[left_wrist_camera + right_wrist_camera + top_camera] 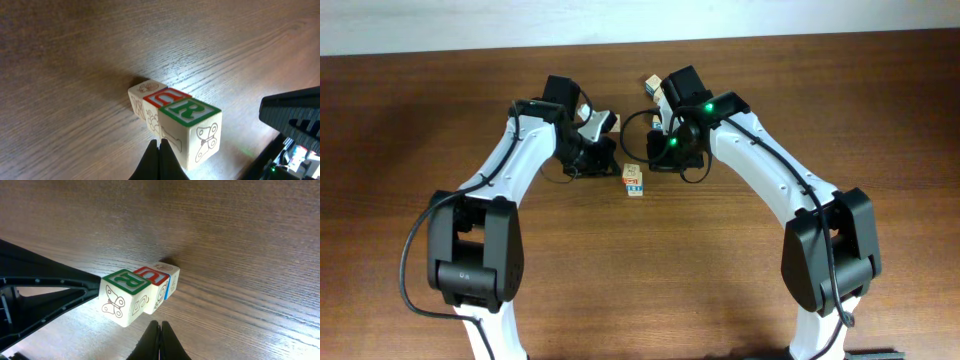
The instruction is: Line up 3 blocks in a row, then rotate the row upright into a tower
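While both arms lean in over the middle of the bench (75, 50), the three blocks (634, 180) stand in a stack between them, face to face and touching. The green-faced block (192, 132), showing an R, is on top. The red-faced block (167, 97) is in the middle, and the tan block (142, 92), which has a blue side, is at the bottom. The left end effector (160, 160) has its fingers pressed together and holds nothing, its tip poised just short of the green-faced block. The right end effector (160, 341) is likewise pinched closed and empty, pointing at the same stack from the opposite side.

No block appears to be gripped, so the step in hand looks like lining up for a turn. Because the blocks touch, twisting one where it sits would likely drag its neighbours. The cleaner course seems to be to start with the top block: open the fingers, straddle two opposite sides squarely, lift it slightly clear, then rotate it. With the arms this close together, only one should work the stack at a time.
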Controlling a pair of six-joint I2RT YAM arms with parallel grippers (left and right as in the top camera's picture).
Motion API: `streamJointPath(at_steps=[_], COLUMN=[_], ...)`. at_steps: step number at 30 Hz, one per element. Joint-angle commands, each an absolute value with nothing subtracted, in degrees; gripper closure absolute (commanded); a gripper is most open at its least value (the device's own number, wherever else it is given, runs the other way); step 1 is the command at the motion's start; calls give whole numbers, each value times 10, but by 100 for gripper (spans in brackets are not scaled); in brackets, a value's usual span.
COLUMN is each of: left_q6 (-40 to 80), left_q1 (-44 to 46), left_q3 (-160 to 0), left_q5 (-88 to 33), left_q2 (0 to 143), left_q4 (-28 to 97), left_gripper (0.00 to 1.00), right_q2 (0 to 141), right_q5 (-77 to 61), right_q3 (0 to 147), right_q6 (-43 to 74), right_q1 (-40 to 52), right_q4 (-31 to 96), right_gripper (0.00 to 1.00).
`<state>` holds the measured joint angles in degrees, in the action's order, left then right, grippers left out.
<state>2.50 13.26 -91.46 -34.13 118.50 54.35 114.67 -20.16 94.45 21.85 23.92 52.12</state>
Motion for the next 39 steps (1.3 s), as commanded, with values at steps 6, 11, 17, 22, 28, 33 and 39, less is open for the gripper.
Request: streamJointPath(at_steps=[6, 11, 17, 22, 28, 33, 39], left_q6=[12, 12, 12, 12, 12, 12, 12], left_q1=[130, 133, 149, 154, 154, 149, 139], left_q3=[-922, -922, -922, -922, -922, -922, -922], left_q5=[-348, -352, -352, -351, -351, -308, -306], left_q2=[1168, 1168, 1168, 1168, 1168, 1168, 1168], left_q4=[565, 565, 565, 564, 564, 554, 532], left_gripper=[100, 100, 100, 100, 100, 100, 100], right_q2=[1144, 1144, 1144, 1144, 1144, 1144, 1144], right_q5=[-192, -192, -192, -192, -192, -180, -173], right_q3=[956, 956, 956, 956, 956, 956, 956], right_q6=[212, 212, 212, 212, 212, 211, 177], right_q1=[239, 239, 239, 239, 239, 239, 239], right_q4=[523, 523, 523, 524, 524, 521, 505], right_gripper=[96, 96, 96, 96, 96, 96, 95])
